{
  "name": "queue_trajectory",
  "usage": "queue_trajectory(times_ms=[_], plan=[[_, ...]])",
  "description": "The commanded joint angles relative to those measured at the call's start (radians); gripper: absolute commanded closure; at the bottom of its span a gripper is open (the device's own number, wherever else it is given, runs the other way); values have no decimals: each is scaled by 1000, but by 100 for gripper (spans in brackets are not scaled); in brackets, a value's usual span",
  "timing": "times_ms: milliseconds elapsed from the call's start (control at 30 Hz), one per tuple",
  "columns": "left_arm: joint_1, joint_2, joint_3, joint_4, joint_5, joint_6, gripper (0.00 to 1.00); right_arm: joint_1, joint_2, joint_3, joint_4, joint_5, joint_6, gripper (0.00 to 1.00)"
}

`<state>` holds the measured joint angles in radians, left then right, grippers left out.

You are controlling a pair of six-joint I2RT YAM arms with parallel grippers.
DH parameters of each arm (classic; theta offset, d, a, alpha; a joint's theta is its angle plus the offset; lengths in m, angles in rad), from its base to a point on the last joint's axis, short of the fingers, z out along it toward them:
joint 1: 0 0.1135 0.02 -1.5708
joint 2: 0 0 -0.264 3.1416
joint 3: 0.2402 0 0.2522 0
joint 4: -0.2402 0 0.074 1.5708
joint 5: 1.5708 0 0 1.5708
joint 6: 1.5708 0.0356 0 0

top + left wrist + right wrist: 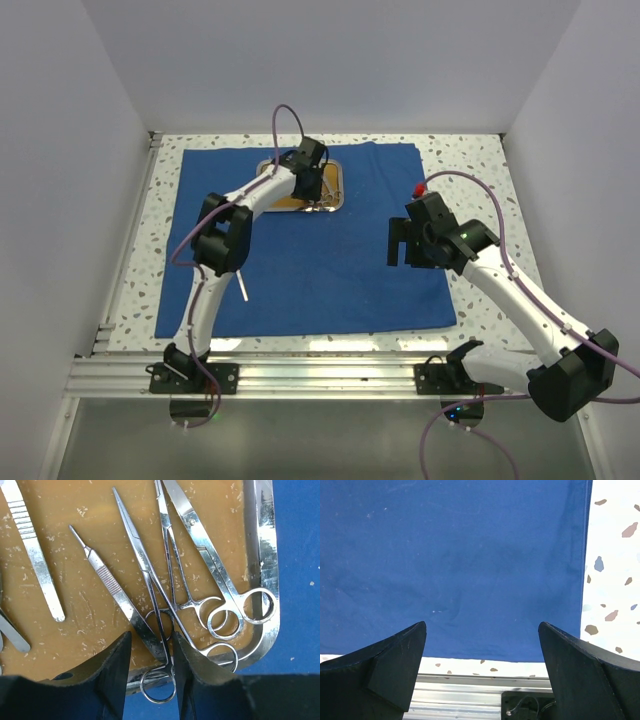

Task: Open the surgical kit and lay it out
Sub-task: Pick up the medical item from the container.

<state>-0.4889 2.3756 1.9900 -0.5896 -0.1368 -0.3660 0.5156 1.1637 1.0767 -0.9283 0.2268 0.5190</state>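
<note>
The royal-blue cloth wrap (pixel 330 270) is lying spread flat on the speckled desk (pixel 470 160); it is looking soft and light, best taken by a corner or hem. The small steel tray (pixel 261 580) is sitting at the cloth's far middle, stiff, orange-brown inside, its rim probably slick. In it the scissors (pixel 210 560), clamp (pixel 137 540) and tweezers (pixel 112 587) are lying crossed, thin, hard and likely slippery, so the rings are offering the surest hold. The left fingers (pixel 115 670) are standing partly apart astride that clamp near its rings, not visibly pinching it. The right fingers (pixel 385 665) are gaping wide over the cloth's near right part, holding nothing.
</note>
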Motion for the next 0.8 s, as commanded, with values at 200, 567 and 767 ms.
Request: queue_trajectory(times_ms=[200, 567, 767], plan=[[-13, 128, 26, -75, -51, -122, 61, -5, -7, 12, -15, 22, -77, 1], [-7, 283, 197, -114, 39, -168, 100, -17, -1, 28, -24, 29, -149, 2], [-7, 157, 245, -143, -36, -136, 100, -22, 1, 29, -9, 16, -159, 2]])
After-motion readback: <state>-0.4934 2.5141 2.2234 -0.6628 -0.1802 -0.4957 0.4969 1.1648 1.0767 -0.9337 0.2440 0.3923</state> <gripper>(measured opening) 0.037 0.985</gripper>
